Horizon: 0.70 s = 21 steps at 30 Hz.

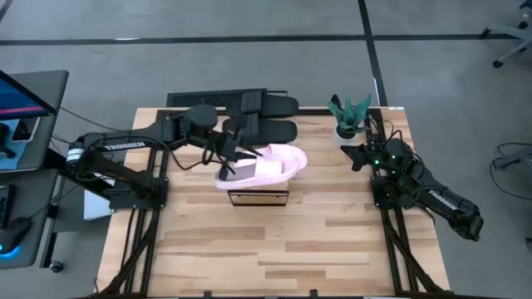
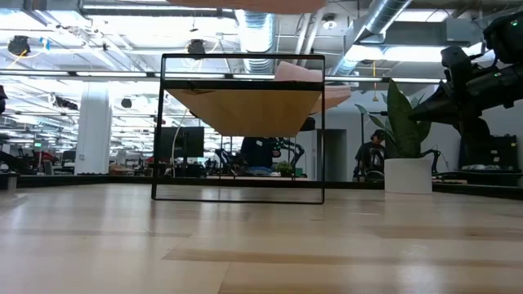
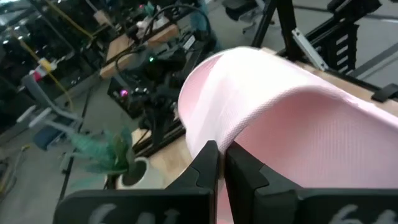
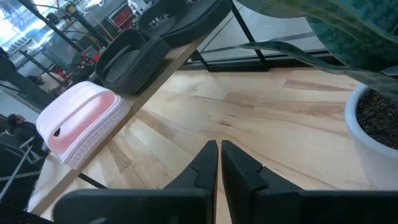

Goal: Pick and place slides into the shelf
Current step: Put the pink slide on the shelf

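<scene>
A pale pink slide (image 1: 278,160) lies on the light wood top of the shelf (image 1: 258,198) at mid-table, and it also shows in the right wrist view (image 4: 81,119). A second pink slide hangs above it. My left gripper (image 1: 239,158) is at the slide's left end, shut on it (image 3: 221,152). The black pair (image 1: 268,116) rests side by side on the shelf top. My right gripper (image 1: 347,150) waits shut over the table's right side, near the plant, touching nothing (image 4: 219,149). My left gripper pinches the pink slide's wide strap at its edge (image 3: 205,134) between the two fingers. It comes slanting down from the table's left side. The fingers hide the place of contact itself. The held slide hangs in the air above the shelf top (image 2: 245,82).
A potted plant (image 1: 349,118) stands at the table's far right corner, close to my right arm. A dark keyboard (image 1: 208,99) lies beyond the far edge. The near half of the wooden table (image 1: 274,249) is bare. A monitor stands off the table's left side.
</scene>
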{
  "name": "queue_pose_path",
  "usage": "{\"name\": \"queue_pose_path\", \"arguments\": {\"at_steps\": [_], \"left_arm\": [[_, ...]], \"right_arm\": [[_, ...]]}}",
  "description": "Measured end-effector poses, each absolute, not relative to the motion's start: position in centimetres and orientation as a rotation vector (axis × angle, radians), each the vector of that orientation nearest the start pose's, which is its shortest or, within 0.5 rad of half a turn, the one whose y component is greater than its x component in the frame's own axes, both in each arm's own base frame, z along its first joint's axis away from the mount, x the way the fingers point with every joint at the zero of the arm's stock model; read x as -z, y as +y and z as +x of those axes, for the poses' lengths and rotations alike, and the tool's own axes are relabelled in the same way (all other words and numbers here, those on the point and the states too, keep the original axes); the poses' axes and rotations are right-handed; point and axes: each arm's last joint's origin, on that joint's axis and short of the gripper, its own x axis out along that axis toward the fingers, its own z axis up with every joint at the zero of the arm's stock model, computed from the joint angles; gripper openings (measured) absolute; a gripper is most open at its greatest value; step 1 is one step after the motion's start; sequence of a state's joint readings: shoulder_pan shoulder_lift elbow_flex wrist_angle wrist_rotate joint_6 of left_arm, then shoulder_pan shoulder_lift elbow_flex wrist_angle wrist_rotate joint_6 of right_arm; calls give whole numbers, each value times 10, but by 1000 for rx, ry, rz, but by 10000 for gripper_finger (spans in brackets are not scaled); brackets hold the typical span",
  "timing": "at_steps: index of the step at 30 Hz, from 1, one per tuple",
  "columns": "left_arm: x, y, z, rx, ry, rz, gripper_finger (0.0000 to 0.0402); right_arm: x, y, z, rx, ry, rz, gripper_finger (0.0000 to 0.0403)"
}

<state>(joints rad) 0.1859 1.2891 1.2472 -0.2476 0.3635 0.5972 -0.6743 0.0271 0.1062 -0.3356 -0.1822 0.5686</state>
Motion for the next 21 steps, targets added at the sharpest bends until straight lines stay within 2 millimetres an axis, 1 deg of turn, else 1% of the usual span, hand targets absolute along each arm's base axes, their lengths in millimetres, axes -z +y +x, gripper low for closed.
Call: {"name": "queue_pose_path", "arguments": {"at_steps": [7,12,21], "left_arm": [[-369,43,297,308,211,486,0],[-369,43,302,322,178,464,0],[-360,42,315,354,177,403,0]], "right_arm": [[-165,-51,72,546,90,662,13],[-166,-51,72,546,89,661,13],[-166,-51,72,546,89,661,13]]}}
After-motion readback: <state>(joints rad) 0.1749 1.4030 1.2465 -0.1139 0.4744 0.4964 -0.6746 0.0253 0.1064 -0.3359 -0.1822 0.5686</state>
